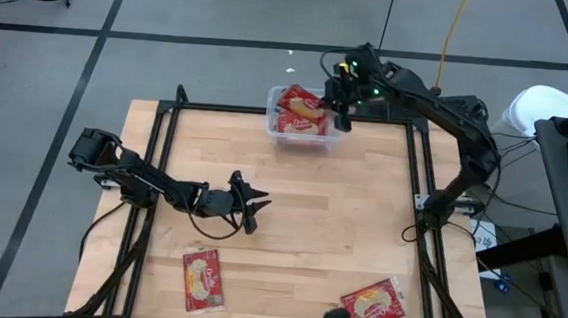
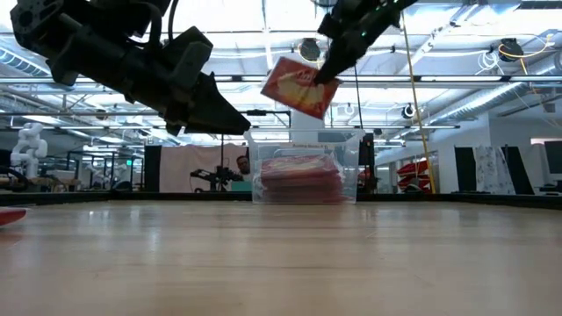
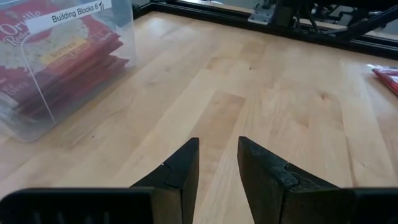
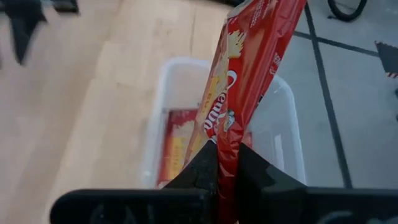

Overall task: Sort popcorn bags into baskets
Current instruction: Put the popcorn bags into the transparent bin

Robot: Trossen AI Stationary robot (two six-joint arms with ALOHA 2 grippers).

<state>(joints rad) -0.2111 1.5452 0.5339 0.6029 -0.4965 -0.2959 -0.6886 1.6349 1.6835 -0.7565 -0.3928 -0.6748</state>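
A clear plastic tub (image 1: 303,120) stands at the table's far edge with several red and yellow popcorn bags stacked inside (image 2: 301,178). My right gripper (image 1: 342,101) hovers above the tub, shut on one more bag (image 2: 299,86). Two other bags lie flat near the table's near edge, one left of centre (image 1: 202,279) and one to the right (image 1: 374,304). My left gripper (image 1: 251,209) is open, low over the middle of the table, touching nothing; bare wood shows between its fingers (image 3: 217,174). My right gripper pinches the bag by one edge (image 4: 227,152) between its two fingers, coming from above. The bag is lifted clear and hangs tilted in the air over the tub (image 4: 283,134), its flat face turned sideways.
A black metal frame (image 1: 164,151) runs along the table's left, right and far sides. The tub carries a white label (image 3: 78,14). Open wood lies between the tub and the two loose bags. A person sits far off in the room behind (image 2: 241,164).
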